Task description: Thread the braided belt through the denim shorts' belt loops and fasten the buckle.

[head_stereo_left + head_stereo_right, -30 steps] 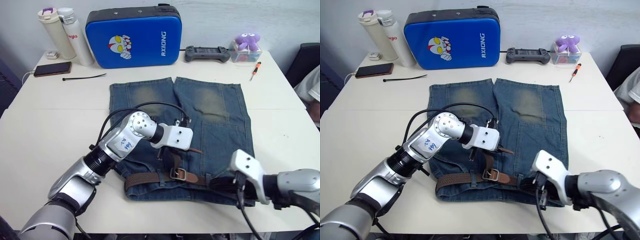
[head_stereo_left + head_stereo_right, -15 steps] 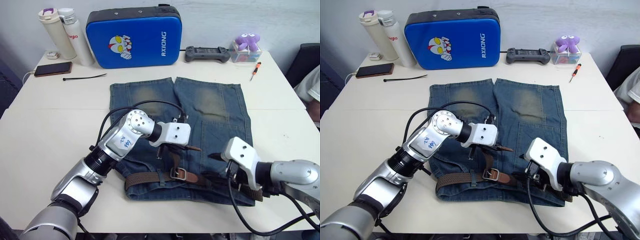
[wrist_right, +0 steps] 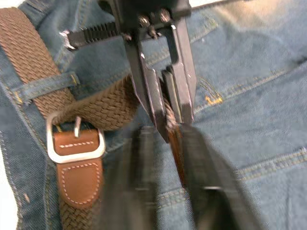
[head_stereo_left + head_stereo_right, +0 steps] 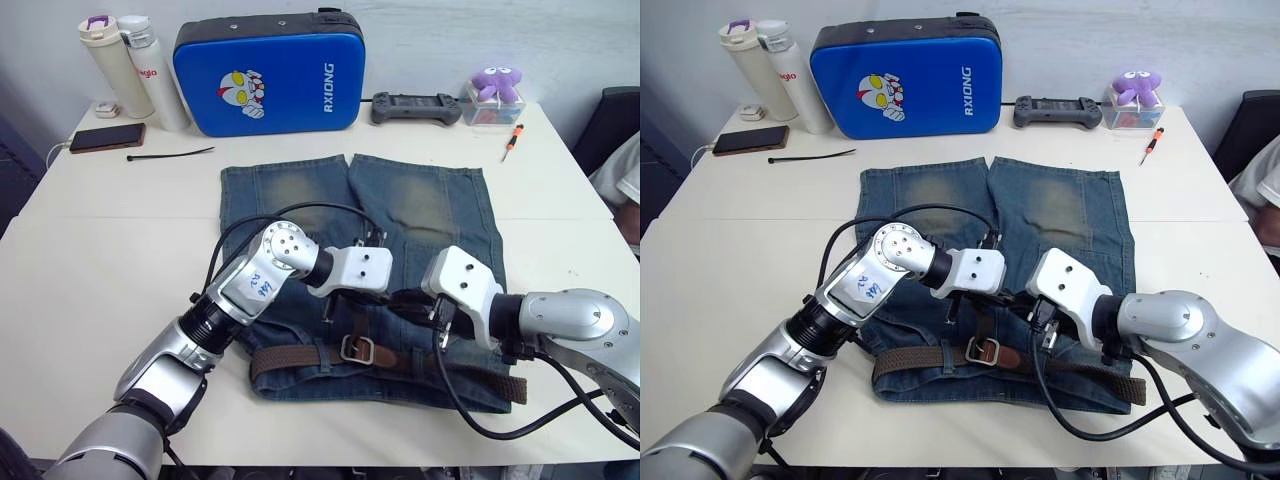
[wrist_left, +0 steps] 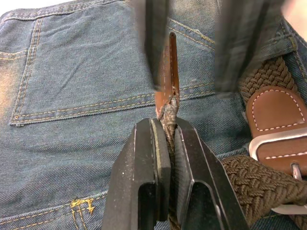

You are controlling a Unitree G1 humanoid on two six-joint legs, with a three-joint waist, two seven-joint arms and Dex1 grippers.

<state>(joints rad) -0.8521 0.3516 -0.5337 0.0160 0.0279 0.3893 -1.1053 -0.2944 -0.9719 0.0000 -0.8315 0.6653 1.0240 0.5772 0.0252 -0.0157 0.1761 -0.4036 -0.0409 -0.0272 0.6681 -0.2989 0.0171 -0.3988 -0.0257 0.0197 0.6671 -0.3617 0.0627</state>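
- far left of the table (image 4: 60,250): two white bottles (image 4: 125,65), a dark phone (image 4: 104,137) and a thin black cable tie (image 4: 170,154) lie well apart from the denim shorts (image 4: 300,195).
- behind the shorts stands a blue case (image 4: 268,72); the shorts lie flat in the middle of the table, waistband toward the robot, legs toward the case.
- the braided belt (image 4: 290,360) runs along the waistband, passing under the belt loops (image 3: 45,82); the buckle (image 4: 357,348) sits near the middle of the waistband, with the strap through its frame.
- the left gripper (image 5: 165,139) is over the shorts just above the buckle, fingers clenched on the belt's free end – the tan leather tip (image 5: 170,62) sticks out beyond them.
- the right gripper (image 4: 410,303) is just beside the left one, facing it; its fingers (image 3: 211,196) stand apart on either side of that tan tip, not closed on it.
- right of that: a black game controller (image 4: 414,105), a purple plush toy (image 4: 496,82) on a small box, and a screwdriver (image 4: 511,141) near the table's far right corner.
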